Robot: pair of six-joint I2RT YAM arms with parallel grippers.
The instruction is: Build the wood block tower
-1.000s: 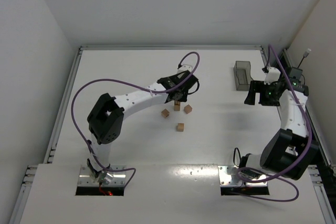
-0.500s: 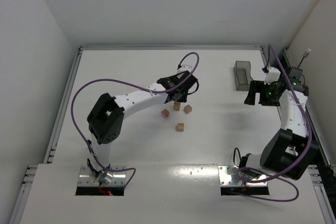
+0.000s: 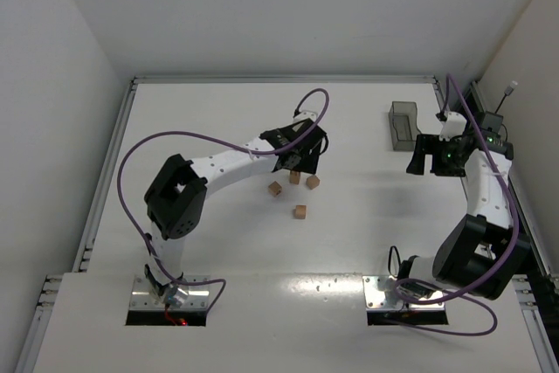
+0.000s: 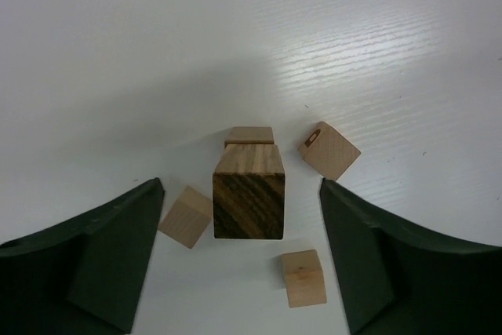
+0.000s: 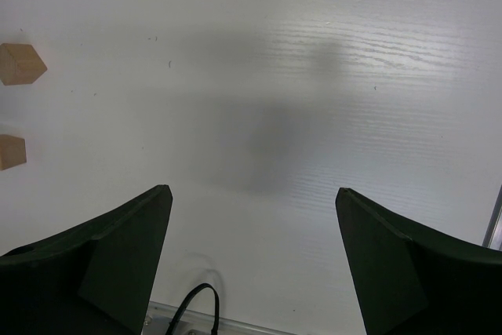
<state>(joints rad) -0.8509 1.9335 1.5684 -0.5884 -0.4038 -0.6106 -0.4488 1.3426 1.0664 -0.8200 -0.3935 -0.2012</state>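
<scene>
Dark brown wooden block tower (image 4: 248,202) stands untouched between my left gripper's (image 3: 297,162) wide-open jaws, so I read this as the release step. Next: rise straight, then fetch the loose light-brown wooden cube (image 4: 186,216). Right gripper (image 5: 252,191) is wide and empty.

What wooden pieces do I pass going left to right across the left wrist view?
loose cube → the tower → tilted cube
</scene>
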